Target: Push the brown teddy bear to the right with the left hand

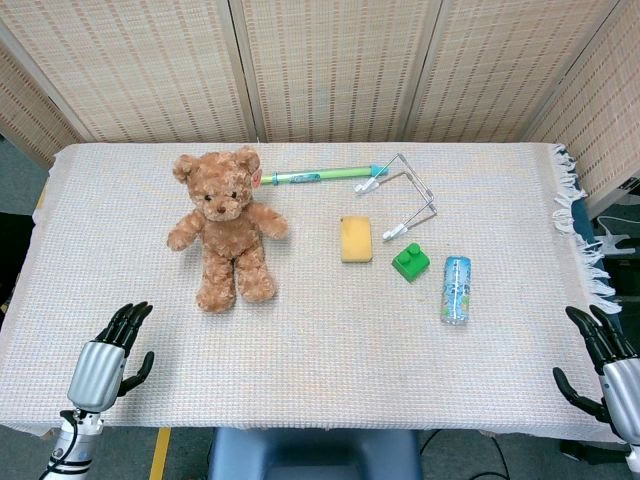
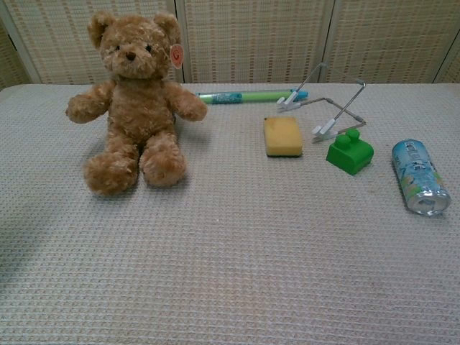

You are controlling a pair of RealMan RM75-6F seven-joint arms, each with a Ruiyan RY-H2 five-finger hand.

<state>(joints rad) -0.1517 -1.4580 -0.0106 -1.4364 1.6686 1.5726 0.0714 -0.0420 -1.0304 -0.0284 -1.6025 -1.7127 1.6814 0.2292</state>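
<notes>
both hands wait at my near edge, fingers spread, empty: left hand (image 1: 103,362), right hand (image 1: 608,368). brown teddy bear (image 1: 226,224) sits upright at one o'clock from my left.

brown teddy bear (image 2: 134,108) sits upright at left; sponge (image 2: 282,136), green block (image 2: 349,152) to its right.

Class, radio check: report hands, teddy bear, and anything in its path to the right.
Left hand and right hand open, at table's near edge. Brown teddy bear untouched, sitting upright at left. Yellow sponge and green block lie to its right.
</notes>
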